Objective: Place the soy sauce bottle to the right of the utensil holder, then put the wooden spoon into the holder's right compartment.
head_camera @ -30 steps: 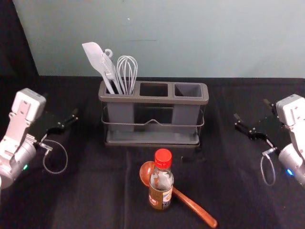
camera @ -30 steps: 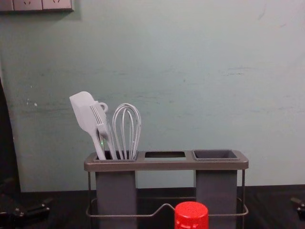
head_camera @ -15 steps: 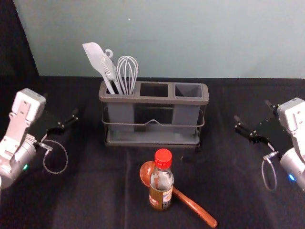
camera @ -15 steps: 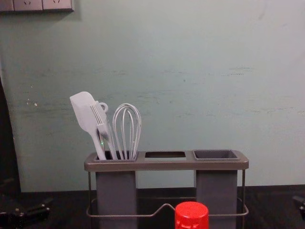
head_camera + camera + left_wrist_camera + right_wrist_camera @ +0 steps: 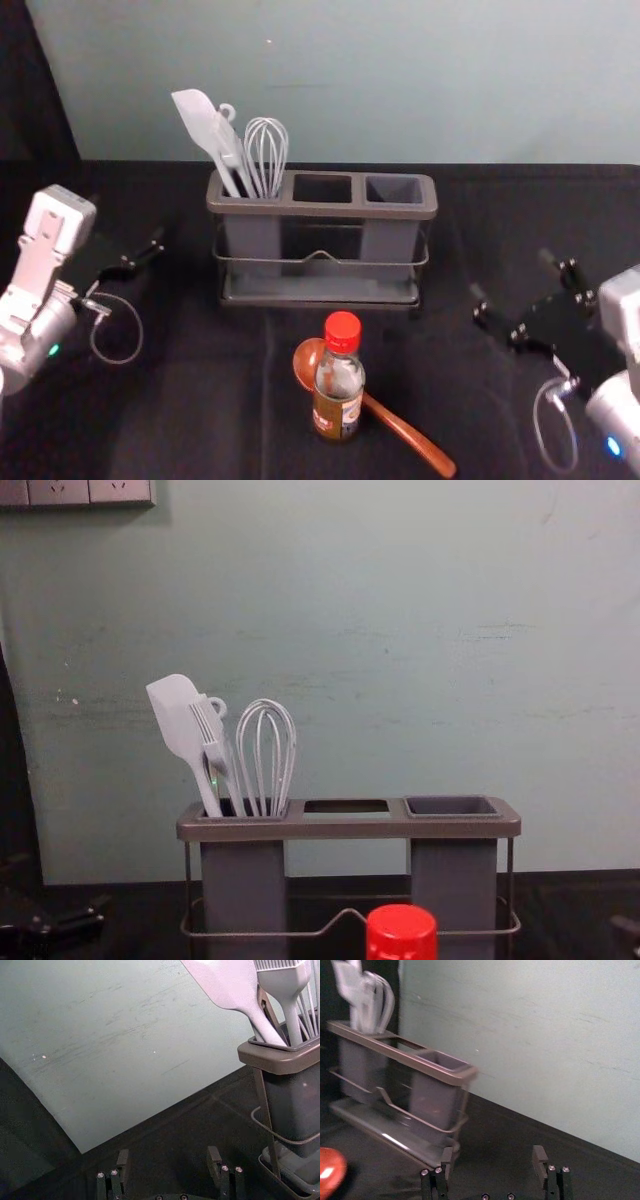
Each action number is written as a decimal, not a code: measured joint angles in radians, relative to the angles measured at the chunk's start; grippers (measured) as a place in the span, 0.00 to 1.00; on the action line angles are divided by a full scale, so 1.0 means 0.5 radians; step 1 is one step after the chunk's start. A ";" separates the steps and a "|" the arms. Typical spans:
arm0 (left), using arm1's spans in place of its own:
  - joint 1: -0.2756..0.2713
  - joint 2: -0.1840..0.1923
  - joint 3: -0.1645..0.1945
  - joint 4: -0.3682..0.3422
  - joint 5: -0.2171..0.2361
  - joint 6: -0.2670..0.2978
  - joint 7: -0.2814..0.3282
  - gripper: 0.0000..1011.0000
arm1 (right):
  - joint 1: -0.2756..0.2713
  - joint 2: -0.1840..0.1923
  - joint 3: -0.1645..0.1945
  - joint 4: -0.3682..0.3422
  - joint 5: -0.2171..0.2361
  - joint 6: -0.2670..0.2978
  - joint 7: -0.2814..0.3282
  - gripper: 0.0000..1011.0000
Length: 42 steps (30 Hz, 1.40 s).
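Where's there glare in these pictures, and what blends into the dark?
Right wrist view: a glint on the wooden spoon, a white streak along the utensil holder's base; head view: the black right gripper nearly merges with the dark cloth.

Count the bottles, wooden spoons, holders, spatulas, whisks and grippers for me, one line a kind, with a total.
Bottle: 1
Wooden spoon: 1
Holder: 1
Spatula: 1
Whisk: 1
Grippers: 2, the left gripper off the holder's left side, the right gripper off its right
Total: 7
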 joint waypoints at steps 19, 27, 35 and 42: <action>0.000 0.000 0.000 0.000 0.000 0.000 0.000 0.99 | -0.280 -0.065 -0.096 -0.313 -0.016 -0.099 0.166 0.99; 0.000 0.000 0.000 0.000 0.000 0.000 0.000 0.99 | -0.281 -0.106 -0.157 -0.344 -0.037 -0.115 0.277 0.99; 0.000 0.000 0.000 0.000 0.000 0.000 0.000 0.99 | -0.254 -0.186 -0.203 -0.314 -0.035 -0.155 0.384 0.99; 0.000 0.000 0.000 0.000 0.000 0.000 0.000 0.99 | -0.191 -0.281 -0.227 -0.265 -0.006 -0.158 0.475 0.99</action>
